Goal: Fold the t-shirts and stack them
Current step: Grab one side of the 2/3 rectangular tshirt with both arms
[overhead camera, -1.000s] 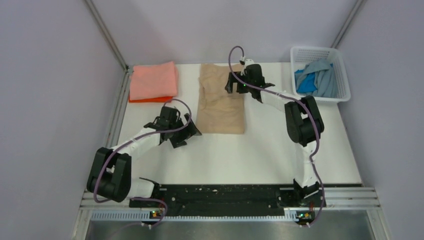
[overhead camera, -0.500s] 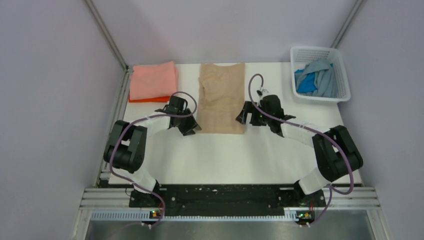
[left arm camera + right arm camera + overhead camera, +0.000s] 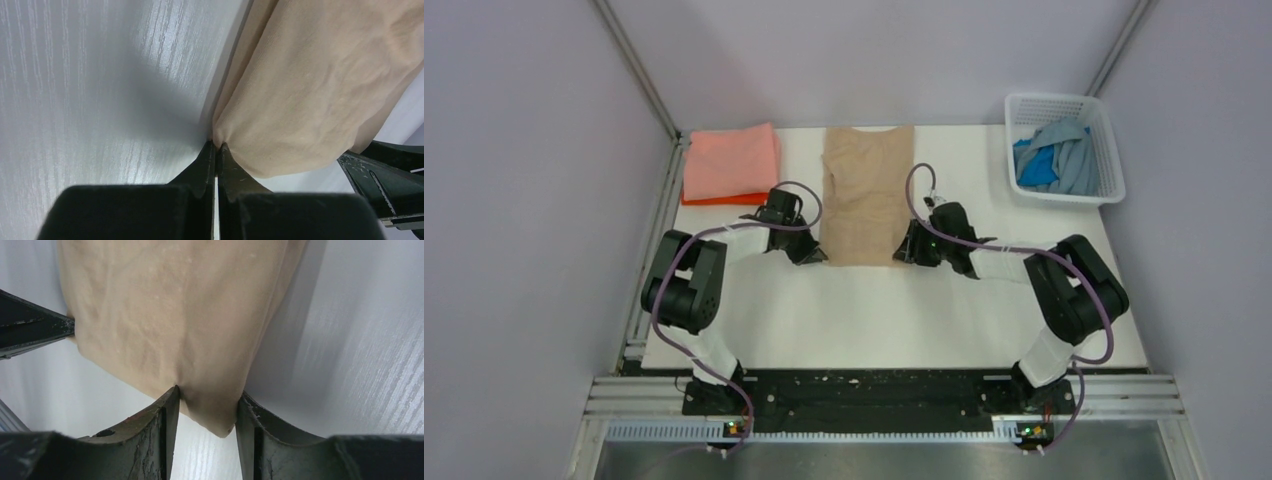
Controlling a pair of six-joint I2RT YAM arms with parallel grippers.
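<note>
A tan t-shirt [image 3: 867,195], folded into a long strip, lies flat at the middle back of the table. My left gripper [image 3: 812,253] is at its near left corner and shut on that corner [image 3: 216,146], pinching a small pucker of cloth. At the near right corner my right gripper [image 3: 904,252] stands open. Its fingers are half closed around the corner [image 3: 207,400], both touching the bunched tan cloth [image 3: 175,315]. A salmon pink folded t-shirt [image 3: 731,160] rests on an orange one [image 3: 724,199] at the back left.
A white lattice basket [image 3: 1064,103] at the back right holds a blue t-shirt [image 3: 1036,168] and a light blue-grey one [image 3: 1074,150]. The right gripper's finger [image 3: 385,190] shows in the left wrist view. Grey walls enclose the white table [image 3: 874,310].
The right arm came from the shirt's collar end down to its near right corner and its jaws narrowed. The left arm slid to the near left corner and shut on it.
</note>
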